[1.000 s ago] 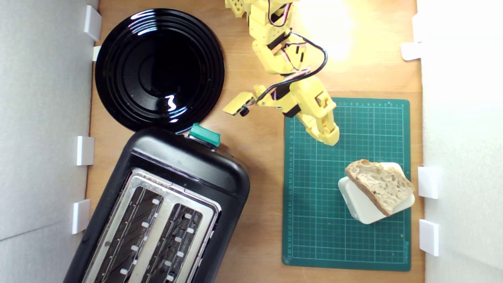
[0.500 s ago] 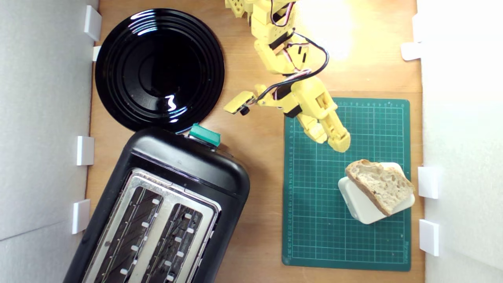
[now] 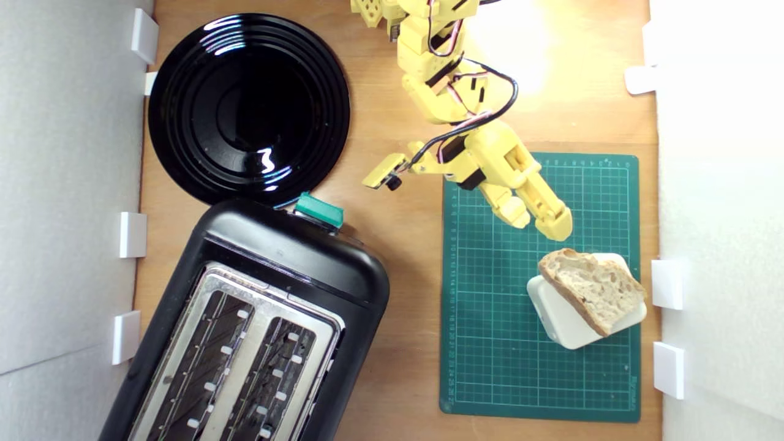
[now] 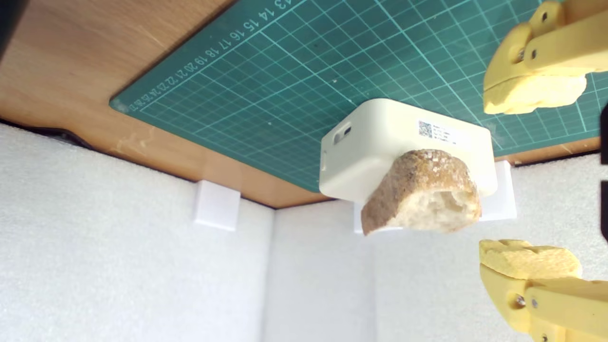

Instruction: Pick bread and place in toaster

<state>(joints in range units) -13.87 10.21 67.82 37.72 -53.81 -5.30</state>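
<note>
- Because the bread [image 3: 593, 293] rests on a cream box [image 3: 566, 327], it sits raised off the green mat [image 3: 490, 343], with one corner overhanging the box edge, probably so fingers can get around it.
- Seen from the exterior view, the yellow gripper [image 3: 540, 222] hangs just beside the bread, at about 11 o'clock from it, not touching.
- Its fingers are spread apart and empty; in the wrist view the two fingertips [image 4: 532, 95] frame open space with the bread's crust ahead, which suggests it is lining up a pinch across the slice.
- At roughly 8 o'clock of the exterior view stands the toaster [image 3: 257, 318], well apart from the bread, both slots facing up and looking empty.
- Next to the toaster, at 12 o'clock from it, lies a black plate [image 3: 184, 73].
</note>
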